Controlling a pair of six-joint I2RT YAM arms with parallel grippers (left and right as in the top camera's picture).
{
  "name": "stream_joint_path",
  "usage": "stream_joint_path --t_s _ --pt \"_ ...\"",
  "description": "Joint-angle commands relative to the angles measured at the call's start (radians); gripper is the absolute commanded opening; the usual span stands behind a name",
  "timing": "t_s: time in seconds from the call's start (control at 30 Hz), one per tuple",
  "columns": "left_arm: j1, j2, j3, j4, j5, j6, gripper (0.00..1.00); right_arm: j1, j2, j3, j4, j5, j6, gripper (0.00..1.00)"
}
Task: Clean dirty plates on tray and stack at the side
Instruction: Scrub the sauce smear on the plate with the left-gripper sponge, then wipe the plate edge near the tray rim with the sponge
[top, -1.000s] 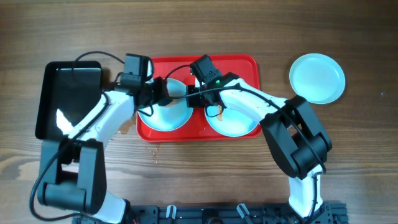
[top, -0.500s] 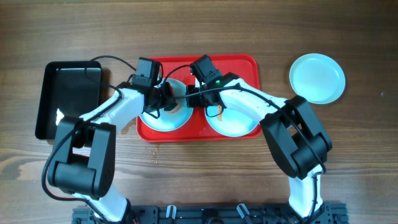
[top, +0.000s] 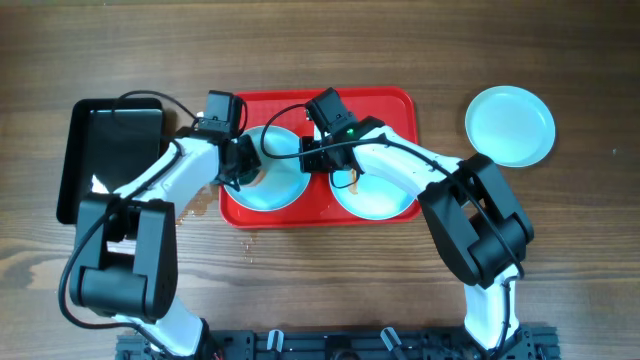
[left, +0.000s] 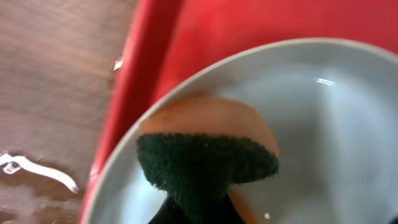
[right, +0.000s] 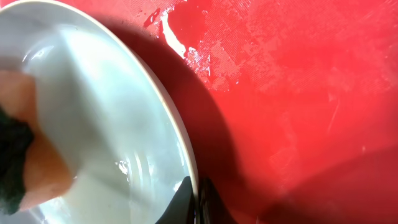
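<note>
Two dirty plates lie on the red tray (top: 395, 105). My left gripper (top: 246, 166) is shut on an orange sponge (left: 208, 155) with a dark green scouring face, pressed inside the left plate (top: 280, 185) near its left rim. My right gripper (top: 306, 154) is shut on that same plate's right rim (right: 194, 186), one finger inside and one outside. The sponge (right: 28, 165) also shows at the left of the right wrist view. The right plate (top: 375, 200) carries an orange-brown smear. A third plate (top: 509, 125) sits on the table right of the tray.
A glossy black tray (top: 110, 150) lies left of the red tray, under the left arm. Water streaks wet the wood (left: 37, 171) by the red tray's left front corner. Droplets mark the tray floor (right: 186, 53).
The left gripper swept the sponge right across the left plate, then back toward its left rim. The right gripper has stayed pinched on the rim.
</note>
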Motion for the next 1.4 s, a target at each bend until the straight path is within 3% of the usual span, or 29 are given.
stream_joint_path --t_s 0.0,0.2,0.47,0.97,1.13,1.37 --pt "0.014 0.04 -0.043 -0.091 0.012 -0.018 0.04 0.003 0.015 -0.008 -0.01 0.047 0.011 0.04" --pt "0.013 0.04 -0.043 -0.169 0.27 -0.017 0.04 0.003 0.015 -0.008 -0.01 0.047 0.011 0.04" --pt "0.013 0.039 -0.043 -0.201 0.484 -0.009 0.04 0.003 0.015 -0.008 -0.01 0.047 0.01 0.04" --pt "0.013 0.04 -0.043 0.103 0.235 -0.009 0.04 0.003 0.015 -0.008 -0.012 0.048 0.011 0.04" --pt "0.013 0.04 -0.043 0.118 0.059 -0.008 0.04 0.003 0.015 -0.008 -0.012 0.049 0.01 0.04" --pt "0.014 0.04 -0.045 0.066 -0.071 0.044 0.04 0.003 0.015 -0.008 -0.013 0.051 0.01 0.04"
